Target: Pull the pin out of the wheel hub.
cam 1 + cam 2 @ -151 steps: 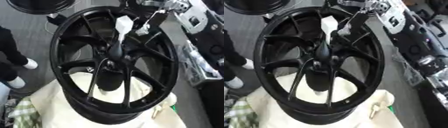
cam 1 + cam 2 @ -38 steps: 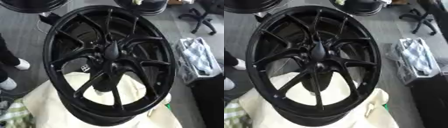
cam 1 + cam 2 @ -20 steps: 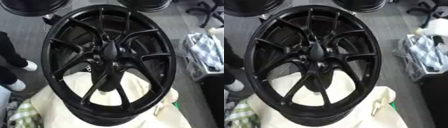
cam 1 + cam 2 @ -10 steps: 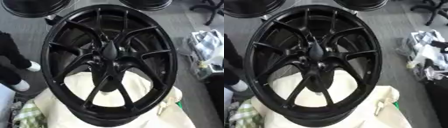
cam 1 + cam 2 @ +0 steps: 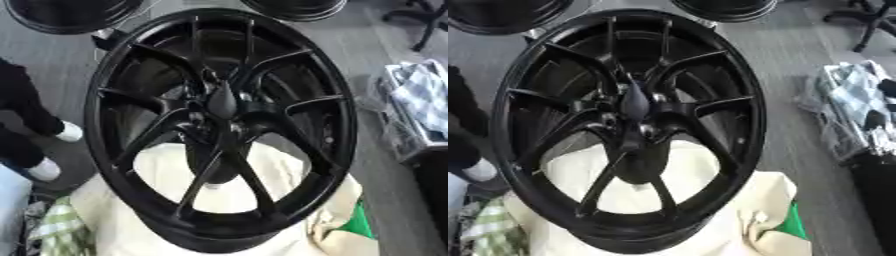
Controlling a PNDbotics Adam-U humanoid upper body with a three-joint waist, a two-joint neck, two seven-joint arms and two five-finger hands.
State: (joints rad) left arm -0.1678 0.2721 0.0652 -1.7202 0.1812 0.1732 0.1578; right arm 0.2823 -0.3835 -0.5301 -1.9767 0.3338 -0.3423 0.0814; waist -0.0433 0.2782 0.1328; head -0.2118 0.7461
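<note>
A large black multi-spoke wheel (image 5: 219,125) fills the frame, set on cream cloth (image 5: 262,200) at the lower centre. At its hub, just above centre, a dark tapered pin (image 5: 222,100) is seen standing, long axis rising toward the camera. Only the right hand's fingertips are shown, at the right edge, so no nearer arm can be judged.

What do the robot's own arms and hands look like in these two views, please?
Only the right hand's black fingertips show, at the right edge of the right eye view, so little of their colour, shape or cabling can be told here. The pictures mainly show the black wheel with its pointed black hub, resting on a cream cloth.
</note>
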